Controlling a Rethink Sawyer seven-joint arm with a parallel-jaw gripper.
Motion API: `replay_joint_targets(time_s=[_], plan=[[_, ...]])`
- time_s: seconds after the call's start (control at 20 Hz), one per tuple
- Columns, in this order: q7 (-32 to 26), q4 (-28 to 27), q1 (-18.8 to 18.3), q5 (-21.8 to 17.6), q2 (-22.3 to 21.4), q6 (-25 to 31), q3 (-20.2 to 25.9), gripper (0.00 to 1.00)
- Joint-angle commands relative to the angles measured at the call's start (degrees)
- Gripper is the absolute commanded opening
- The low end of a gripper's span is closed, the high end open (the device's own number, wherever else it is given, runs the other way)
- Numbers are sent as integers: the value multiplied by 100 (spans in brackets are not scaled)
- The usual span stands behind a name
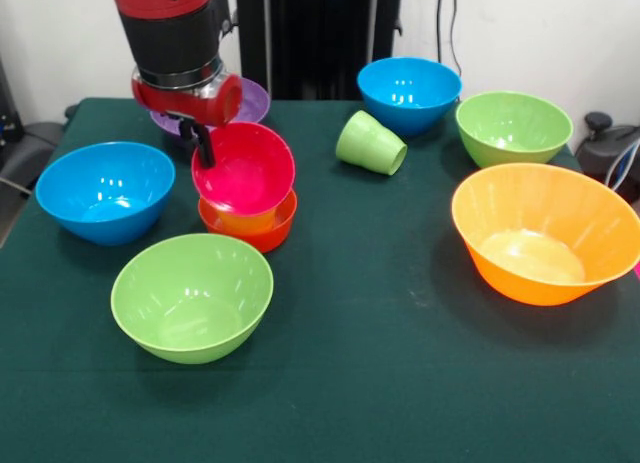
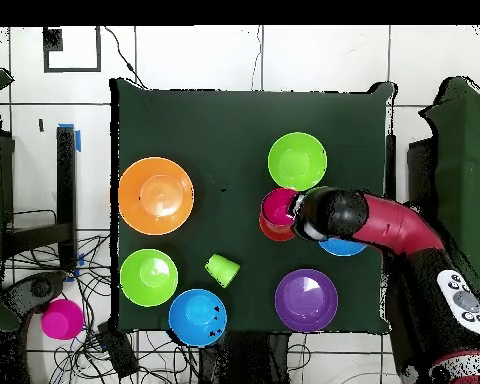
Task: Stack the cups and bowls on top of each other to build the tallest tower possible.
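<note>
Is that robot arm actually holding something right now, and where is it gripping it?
Yes: its hand grips the magenta bowl by the rim.

Seen from the front, the tower (image 1: pixel 246 193) stands left of centre on the worktop (image 1: pixel 400 363): a bottom bowl (image 1: pixel 262 233), a cup (image 1: pixel 240 221) in it, and a top bowl (image 1: pixel 245 168) tilted on the cup. The pincer (image 1: pixel 200 143) is at the top bowl's far left rim. A shallow bowl (image 1: pixel 252 101) lies behind the tower, a left bowl (image 1: pixel 105 191) beside it and a front bowl (image 1: pixel 192 296) before it. A tipped cup (image 1: pixel 370 143) lies on its side right of the tower. A back bowl (image 1: pixel 409 93) sits behind it, a corner bowl (image 1: pixel 513 126) further right, and the largest bowl (image 1: pixel 545 233) before that.
</note>
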Motion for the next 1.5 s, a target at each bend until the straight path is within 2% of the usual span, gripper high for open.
replay_joint_targets(time_s=[0.05,0.5,1.05,1.5], plan=[[-806,-593,149,-282,226,533,472,0],[-587,-505,143,-202,224,296,444,0],[364,575,261,171,-166,-55,177,0],[473,621,348,287,-198,15,110,0]])
